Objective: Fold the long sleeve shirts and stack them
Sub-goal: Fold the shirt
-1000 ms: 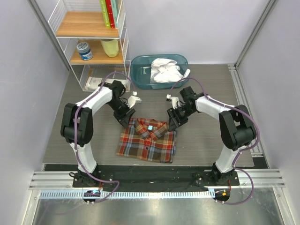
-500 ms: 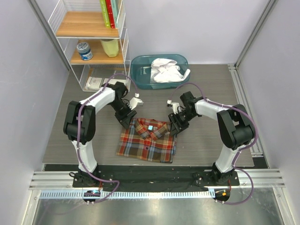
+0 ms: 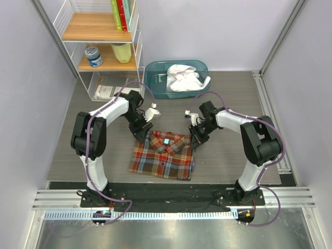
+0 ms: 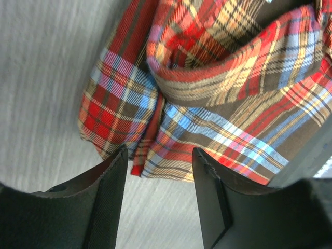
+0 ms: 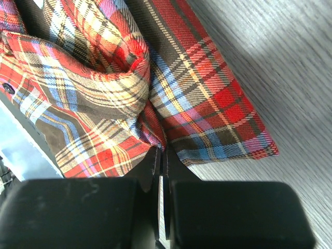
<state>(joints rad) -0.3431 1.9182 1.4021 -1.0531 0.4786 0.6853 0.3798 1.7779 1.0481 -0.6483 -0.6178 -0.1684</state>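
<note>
The plaid shirt [image 3: 165, 155] lies folded at the middle of the worktop [image 3: 220, 163]. At its 10 o'clock corner, the left gripper [image 4: 158, 155] has its jaws parted about halfway, straddling the cloth's edge. At its 2 o'clock corner, the right gripper [image 5: 161, 153] has its jaws pressed together on a fold. A white shirt [image 3: 182, 78] sits in the teal tub [image 3: 155, 80] at 12 o'clock.

This is a robotics lab cell dressed as a home corner: plain pale panel walls [image 3: 223, 31], aluminium frame rails [image 3: 171, 203], two white robot arms [image 3: 106, 111] bolted down, and a white wire shelf with wooden boards [image 3: 96, 26] (green and red books [image 3: 120, 14] on top).
</note>
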